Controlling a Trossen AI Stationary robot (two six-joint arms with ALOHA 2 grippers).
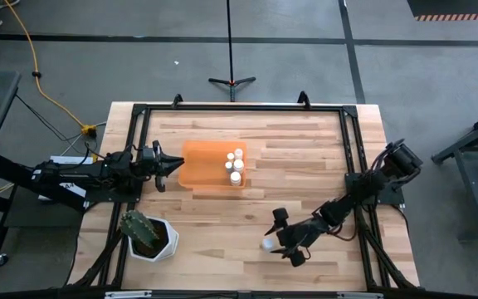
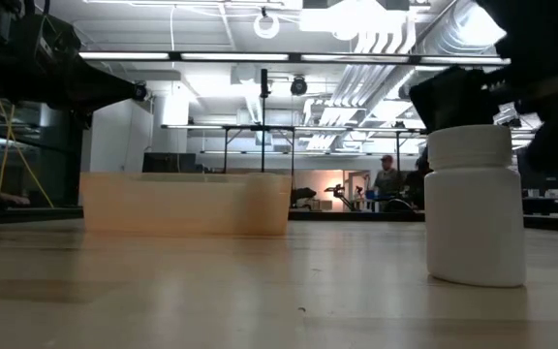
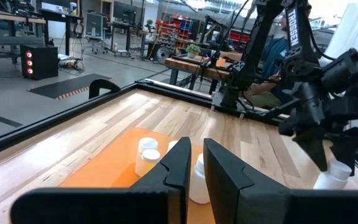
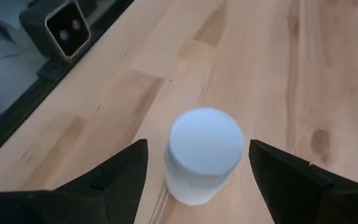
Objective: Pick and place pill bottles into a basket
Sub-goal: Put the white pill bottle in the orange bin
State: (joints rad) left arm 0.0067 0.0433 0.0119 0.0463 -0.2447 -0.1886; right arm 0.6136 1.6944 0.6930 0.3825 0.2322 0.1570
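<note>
Reaching from the table's right edge toward its near-middle, the right arm lies low and stretched, wrist bent down. Right gripper [image 1: 282, 235]: fingers spread wide, one on each side of a lone pill bottle [image 1: 267, 244], gaps visible on both sides in the right wrist view, nothing held. That bottle [image 4: 202, 155] stands upright on the wooden table [image 1: 305, 158], white cap up, well apart from the basket [image 1: 199, 164].

Left arm: stretched level from the left edge, left gripper [image 1: 175, 165] pointing at the basket's left wall. Its fingers [image 3: 178, 167] stand close together with a narrow gap, empty.

Basket: translucent orange, left of the table's middle. Contents: a cluster of white pill bottles [image 1: 236, 164], upright, at its right end.

Cactus pot [image 1: 151, 237]: white, near-left corner, apart from both arms.
</note>
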